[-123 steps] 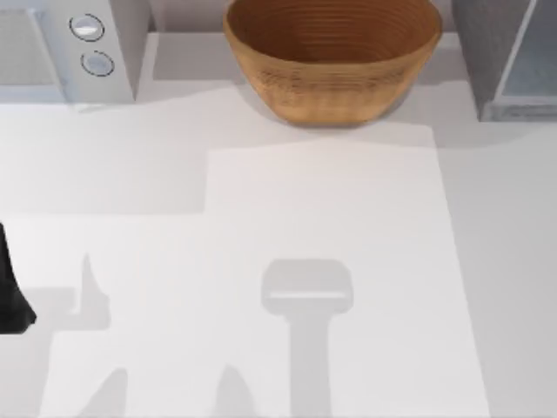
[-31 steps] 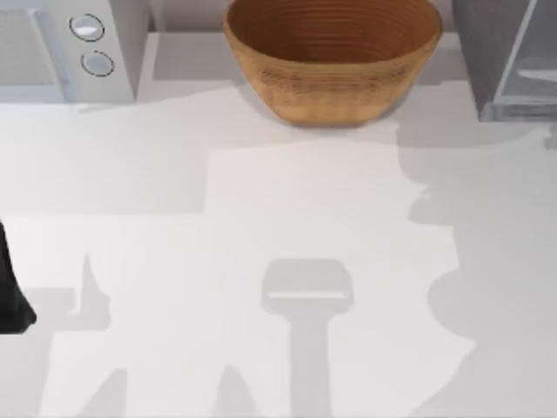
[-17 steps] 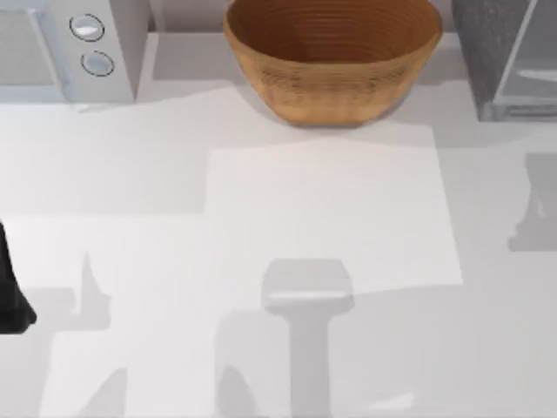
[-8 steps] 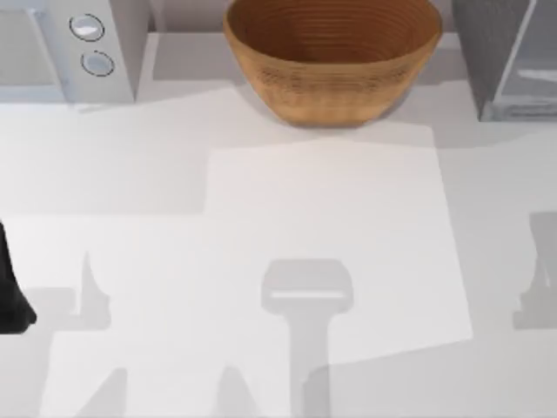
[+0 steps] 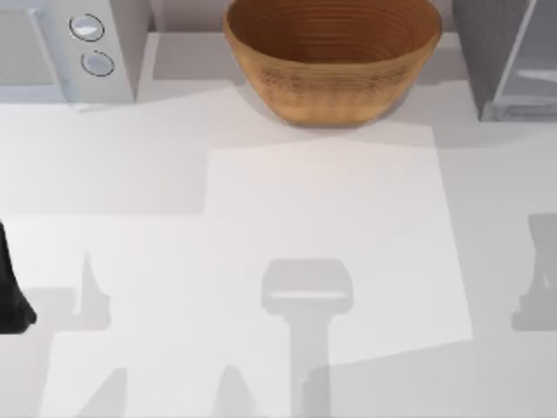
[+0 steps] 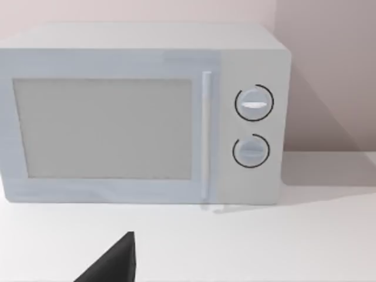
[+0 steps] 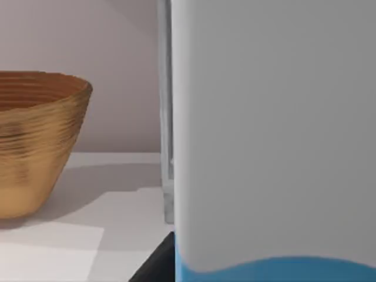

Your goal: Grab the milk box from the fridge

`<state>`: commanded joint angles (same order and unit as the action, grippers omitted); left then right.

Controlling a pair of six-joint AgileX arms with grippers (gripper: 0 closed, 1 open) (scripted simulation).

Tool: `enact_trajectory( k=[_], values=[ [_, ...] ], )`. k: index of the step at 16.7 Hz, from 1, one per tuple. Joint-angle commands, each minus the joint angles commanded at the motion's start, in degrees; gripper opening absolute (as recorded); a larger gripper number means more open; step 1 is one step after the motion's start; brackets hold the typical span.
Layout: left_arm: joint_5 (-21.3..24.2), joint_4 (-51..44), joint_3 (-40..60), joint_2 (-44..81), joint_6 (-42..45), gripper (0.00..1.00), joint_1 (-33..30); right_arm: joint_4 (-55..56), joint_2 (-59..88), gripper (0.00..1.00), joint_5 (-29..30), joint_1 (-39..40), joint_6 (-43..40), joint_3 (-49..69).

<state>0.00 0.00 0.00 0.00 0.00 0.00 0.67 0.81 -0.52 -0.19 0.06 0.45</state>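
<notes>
The milk box (image 7: 270, 135) stands right in front of my right wrist camera, a wide white face with a light blue band at its lower edge. One dark finger (image 7: 154, 267) of my right gripper lies against its side, so the gripper is shut on the box. The fridge (image 5: 486, 43) is at the table's back right corner, a dark grey speckled cabinet with a pale door panel (image 5: 533, 61). On the table's right edge lies the shadow (image 5: 538, 279) of my right arm. My left arm (image 5: 10, 296) is parked at the left edge.
A wicker bowl (image 5: 331, 57) sits at the back middle, also seen as the wicker bowl (image 7: 35, 141) left of the box. A pale microwave (image 5: 70, 43) with two round knobs stands at the back left, and the same microwave (image 6: 141, 111) faces my left wrist.
The right arm's shadow has slid from beside the fridge down the table's right edge toward the front. Over the last half second it has hardly shifted. The left arm has stayed still.
</notes>
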Motion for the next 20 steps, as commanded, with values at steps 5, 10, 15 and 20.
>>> enact_trajectory(
  k=[5,10,15,20],
  values=[
    [0.00,0.00,0.00,0.00,0.00,1.00,0.00,11.90,11.35,0.00,-7.53,-0.27,-0.92,6.21],
    [0.00,0.00,0.00,0.00,0.00,1.00,0.00,35.25,34.02,0.00,-19.34,-0.66,-1.52,14.72],
    [0.00,0.00,0.00,0.00,0.00,1.00,0.00,56.91,60.85,0.00,-30.31,-0.75,-0.79,20.57],
    [0.00,0.00,0.00,0.00,0.00,1.00,0.00,70.61,84.65,0.00,-37.77,-0.32,0.42,23.01]
  ],
)
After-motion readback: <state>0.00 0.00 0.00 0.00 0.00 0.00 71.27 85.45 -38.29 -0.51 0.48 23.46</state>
